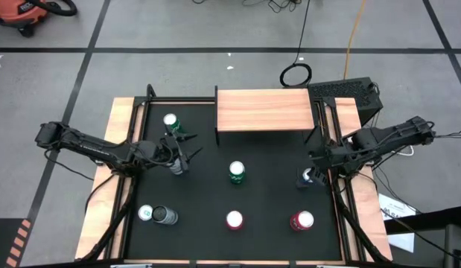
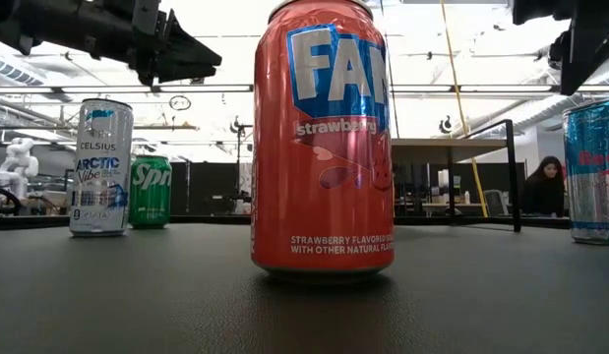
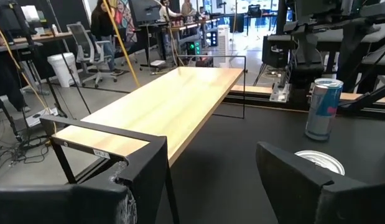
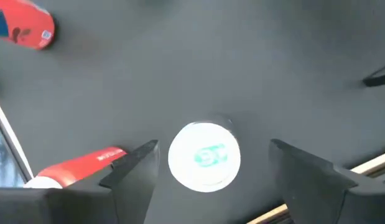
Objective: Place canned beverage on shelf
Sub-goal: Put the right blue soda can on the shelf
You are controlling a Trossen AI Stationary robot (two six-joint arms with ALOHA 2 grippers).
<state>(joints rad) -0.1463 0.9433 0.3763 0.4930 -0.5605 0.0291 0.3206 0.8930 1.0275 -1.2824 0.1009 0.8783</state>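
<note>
The light-wood shelf (image 1: 264, 109) on black legs stands at the table's far middle and also shows in the left wrist view (image 3: 161, 106). My right gripper (image 4: 211, 149) is open and points down, above a blue can (image 1: 310, 177) that stands upright (image 2: 591, 172). Its fingers are still above the can's top (image 4: 204, 155) without touching it. My left gripper (image 1: 190, 153) is open and empty, held level above the table over a white Celsius can (image 2: 99, 167). A Sprite can (image 2: 150, 192) stands behind that one.
A red Fanta can (image 2: 322, 138) stands near the front edge, with another red can (image 1: 301, 221) to its right. A green can (image 1: 236, 173) stands mid-table and two cans (image 1: 156, 215) stand at the front left. Wooden rails (image 1: 118, 134) border the table. A person (image 2: 545, 187) sits beyond it.
</note>
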